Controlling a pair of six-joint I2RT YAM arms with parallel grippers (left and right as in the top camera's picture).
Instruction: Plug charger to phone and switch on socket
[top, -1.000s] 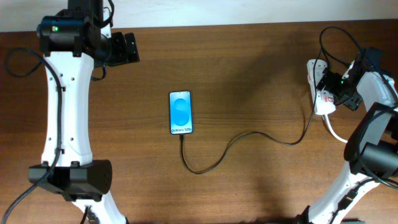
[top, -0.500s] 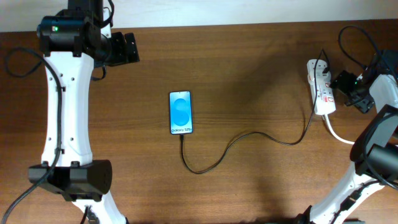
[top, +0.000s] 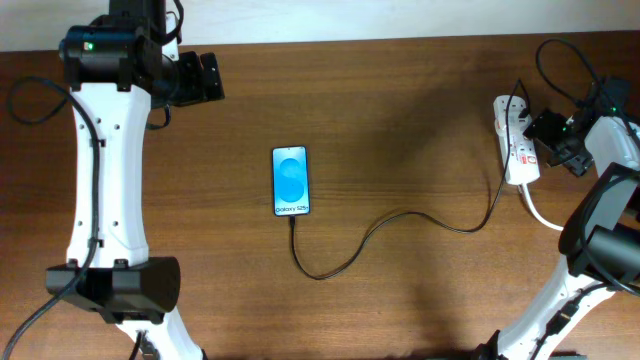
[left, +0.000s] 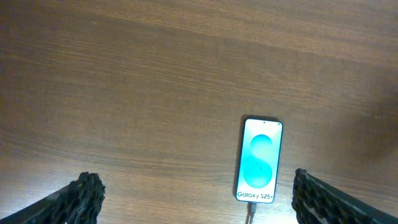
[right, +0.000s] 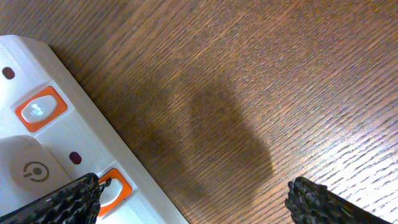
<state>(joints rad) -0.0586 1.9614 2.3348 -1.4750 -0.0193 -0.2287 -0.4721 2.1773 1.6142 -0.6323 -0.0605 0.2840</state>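
The left gripper has its fingers wide apart, holding nothing. The right gripper is spread too, one finger beside the socket.

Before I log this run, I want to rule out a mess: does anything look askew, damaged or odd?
Nothing stands out. The phone lies flat with its screen lit, the charger curves loosely from its lower edge to the socket, which looks intact.

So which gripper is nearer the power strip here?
Right. The right gripper is just beside the power strip; the left gripper is far off on the opposite side, beyond the phone.
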